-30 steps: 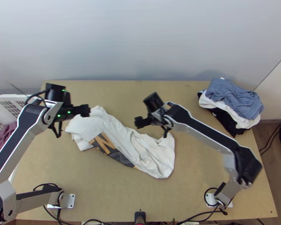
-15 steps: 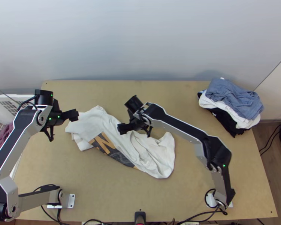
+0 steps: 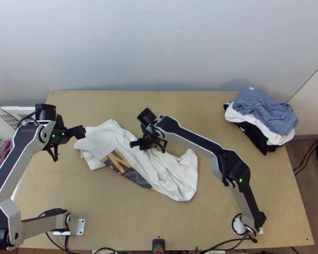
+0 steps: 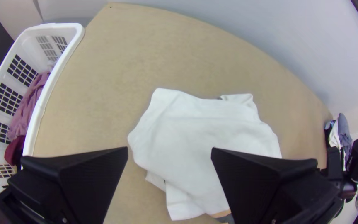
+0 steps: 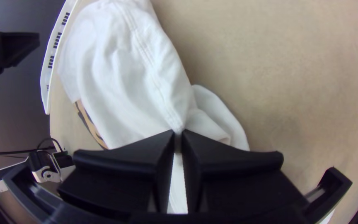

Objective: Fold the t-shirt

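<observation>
Right fingers (image 3: pixel 136 144) low, tight on t-shirt (image 3: pixel 104 139)

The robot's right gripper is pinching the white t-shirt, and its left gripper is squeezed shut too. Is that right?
Not quite: the left gripper isn't shut, it's wide open, as the left wrist view shows. The right gripper is indeed pinching the white t-shirt.

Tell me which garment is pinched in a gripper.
The white t-shirt with the dark-and-orange print: the right gripper has a ridge of it between its fingers. The piled clothes and basket clothes lie apart.
</observation>
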Action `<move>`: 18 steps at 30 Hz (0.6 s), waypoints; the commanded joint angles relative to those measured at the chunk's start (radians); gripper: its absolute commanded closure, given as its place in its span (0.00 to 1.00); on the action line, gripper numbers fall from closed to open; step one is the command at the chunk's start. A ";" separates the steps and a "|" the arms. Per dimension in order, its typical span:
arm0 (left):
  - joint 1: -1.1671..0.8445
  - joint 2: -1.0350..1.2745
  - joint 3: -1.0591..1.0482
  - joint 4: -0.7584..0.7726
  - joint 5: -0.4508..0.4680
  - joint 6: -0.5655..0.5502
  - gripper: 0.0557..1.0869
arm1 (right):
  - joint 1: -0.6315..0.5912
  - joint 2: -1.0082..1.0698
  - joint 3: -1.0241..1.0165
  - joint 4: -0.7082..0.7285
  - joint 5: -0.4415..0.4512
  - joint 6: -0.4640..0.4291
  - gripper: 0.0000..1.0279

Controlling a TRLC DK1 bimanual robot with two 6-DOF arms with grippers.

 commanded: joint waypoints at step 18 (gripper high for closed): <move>-0.103 0.016 0.005 0.028 0.059 -0.007 0.05 | -0.579 -0.233 -0.019 0.002 0.034 -0.022 0.97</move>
